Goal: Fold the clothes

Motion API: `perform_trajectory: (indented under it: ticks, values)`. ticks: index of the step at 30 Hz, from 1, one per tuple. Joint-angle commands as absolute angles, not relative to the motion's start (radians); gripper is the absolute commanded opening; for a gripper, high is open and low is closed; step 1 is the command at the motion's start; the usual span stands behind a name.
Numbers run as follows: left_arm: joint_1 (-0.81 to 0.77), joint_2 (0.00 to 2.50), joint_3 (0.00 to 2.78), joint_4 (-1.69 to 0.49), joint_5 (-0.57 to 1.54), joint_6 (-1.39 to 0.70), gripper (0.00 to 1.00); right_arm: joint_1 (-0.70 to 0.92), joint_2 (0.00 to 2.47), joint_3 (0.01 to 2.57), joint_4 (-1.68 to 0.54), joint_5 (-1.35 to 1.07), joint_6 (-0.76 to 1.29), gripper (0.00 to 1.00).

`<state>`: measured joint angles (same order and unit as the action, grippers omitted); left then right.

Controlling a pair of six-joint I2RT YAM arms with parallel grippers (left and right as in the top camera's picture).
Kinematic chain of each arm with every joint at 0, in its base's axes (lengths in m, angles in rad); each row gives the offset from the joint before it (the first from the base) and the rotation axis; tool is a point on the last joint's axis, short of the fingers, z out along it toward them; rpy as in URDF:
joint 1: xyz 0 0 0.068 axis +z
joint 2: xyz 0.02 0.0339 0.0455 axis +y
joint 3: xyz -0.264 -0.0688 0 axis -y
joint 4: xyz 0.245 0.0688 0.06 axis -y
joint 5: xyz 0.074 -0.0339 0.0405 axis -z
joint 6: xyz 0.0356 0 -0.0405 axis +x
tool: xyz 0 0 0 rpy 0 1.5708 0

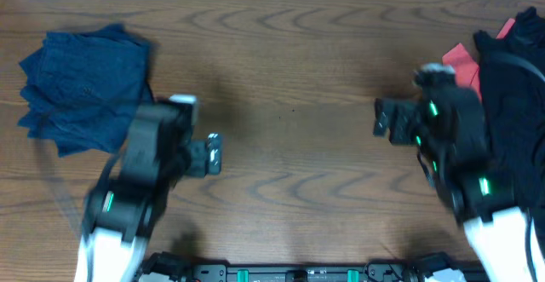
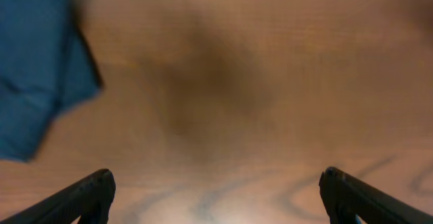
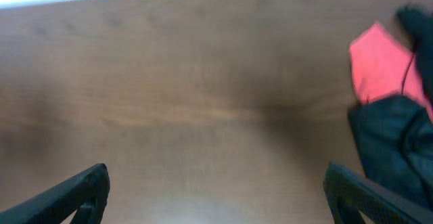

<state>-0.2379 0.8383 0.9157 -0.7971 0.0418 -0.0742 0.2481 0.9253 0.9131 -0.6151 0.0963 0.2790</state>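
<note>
Navy clothes (image 1: 81, 86) near left claw (image 1: 213, 152), apart

No legible text or labels anywhere.

Brown wood-grain table (image 1: 289, 60); navy-blue garment (image 1: 81, 86) bunched at far left, black garment (image 1: 515, 86) overlapping coral-red garment (image 1: 458, 63) at right

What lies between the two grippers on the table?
Only bare table lies between the left gripper and the right gripper, as the overhead view shows.
</note>
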Motion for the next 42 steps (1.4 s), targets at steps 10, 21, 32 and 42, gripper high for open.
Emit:
perform_trajectory:
  ticks: [10, 21, 32, 42]
  values:
    - [-0.240, 0.392, 0.756, -0.702, -0.012, -0.083, 0.98, 0.261, 0.593, 0.591, -0.492, 0.273, 0.303, 0.99]
    - [-0.240, 0.392, 0.756, -0.706, -0.012, -0.083, 0.98, 0.261, 0.594, 0.583, -0.674, 0.246, 0.303, 0.99]
    - [-0.240, 0.392, 0.756, -0.706, -0.012, -0.083, 0.98, 0.261, 0.594, 0.583, -0.805, 0.246, 0.303, 0.99]
    - [-0.240, 0.392, 0.756, -0.706, -0.012, -0.083, 0.98, 0.216, 0.493, 0.560, -0.848, 0.227, 0.252, 0.99]
